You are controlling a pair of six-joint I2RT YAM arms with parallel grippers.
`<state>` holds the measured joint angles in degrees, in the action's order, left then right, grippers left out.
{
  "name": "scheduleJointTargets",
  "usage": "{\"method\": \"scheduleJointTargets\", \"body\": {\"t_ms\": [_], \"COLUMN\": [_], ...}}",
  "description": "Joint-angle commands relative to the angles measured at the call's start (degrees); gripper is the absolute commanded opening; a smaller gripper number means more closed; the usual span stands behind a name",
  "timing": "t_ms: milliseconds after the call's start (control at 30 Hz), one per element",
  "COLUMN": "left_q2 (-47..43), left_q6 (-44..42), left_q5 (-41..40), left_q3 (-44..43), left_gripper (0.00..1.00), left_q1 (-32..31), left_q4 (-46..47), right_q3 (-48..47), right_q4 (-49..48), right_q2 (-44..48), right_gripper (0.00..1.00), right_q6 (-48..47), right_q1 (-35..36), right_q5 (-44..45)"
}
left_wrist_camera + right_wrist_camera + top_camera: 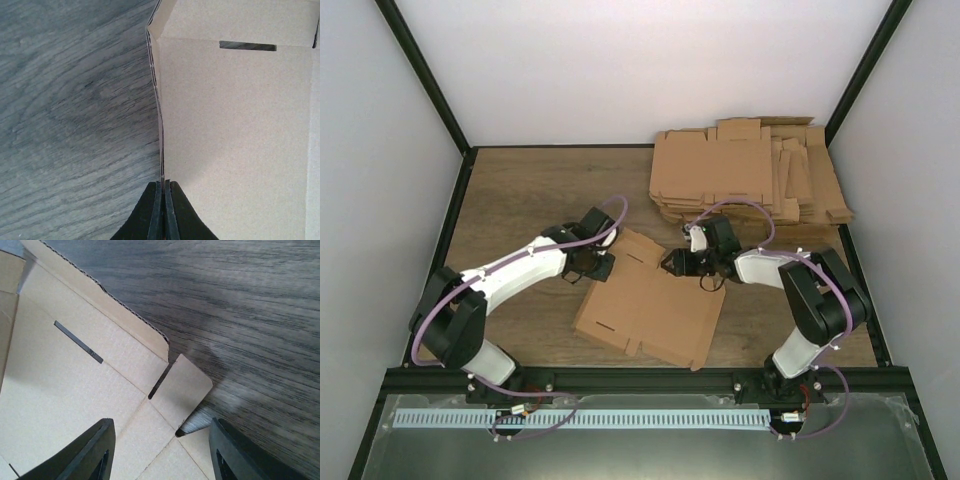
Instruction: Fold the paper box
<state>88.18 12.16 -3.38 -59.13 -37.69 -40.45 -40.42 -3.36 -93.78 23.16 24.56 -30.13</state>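
A wood-grain table (530, 195) stands between plain white walls. The paper box (650, 312), a flat creased sheet with slits and flaps, lies in the middle of the table's near half, and one flap reaches out between the two grippers. The left gripper (597, 263) is clamped on the sheet's far left edge, its fingers (154, 215) pressed together on the cardboard. The right gripper (672, 263) hangs at the middle of the sheet's far edge with its jaws spread, grasping nothing; a small rounded flap (185, 382) lies just ahead of it. A pile of cardboard blanks (750, 175) fills the table's far right corner.
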Motion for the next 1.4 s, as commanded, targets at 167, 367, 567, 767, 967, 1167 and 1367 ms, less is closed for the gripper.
{"method": "scheduleJointTargets", "body": {"t_ms": [167, 367, 567, 767, 967, 1167, 1367], "left_q2": [-1.1, -1.45, -0.96, 0.57, 1.42, 1.52, 3.57], "left_q6": [-3.86, -4.82, -4.78, -4.17, -4.21, -4.16, -5.26], "left_q5": [-8.45, -10.59, -12.09, -12.4, -13.11, -14.53, -19.66], "left_q3": [-3.55, -3.84, -4.06, -5.38, -6.77, -8.63, -13.83], "left_gripper": [0.04, 0.04, 0.04, 0.04, 0.04, 0.04, 0.04], "left_q1": [-4.56, -5.43, -5.42, -5.38, -5.48, -6.2, -11.13], "left_q4": [-4.35, -4.26, -4.04, -4.73, -5.61, -7.11, -11.78], "right_q3": [-3.55, -5.36, -6.15, -3.63, -2.96, -4.22, -4.43], "right_q4": [-0.41, -1.21, -0.11, 1.27, 2.29, 3.8, 2.52], "right_q2": [-3.17, -6.08, -5.96, -1.75, 0.12, -1.84, -3.11], "right_gripper": [0.61, 0.66, 0.57, 0.32, 0.3, 0.26, 0.22], "right_q6": [-2.04, -5.44, -6.33, -7.85, -8.51, -8.57, -7.35], "right_q1": [-1.08, -1.05, -1.02, -0.35, 2.0, 4.97, 7.93], "right_q5": [-5.36, -5.83, -9.25, -9.71, -9.16, -2.91, 5.3]}}
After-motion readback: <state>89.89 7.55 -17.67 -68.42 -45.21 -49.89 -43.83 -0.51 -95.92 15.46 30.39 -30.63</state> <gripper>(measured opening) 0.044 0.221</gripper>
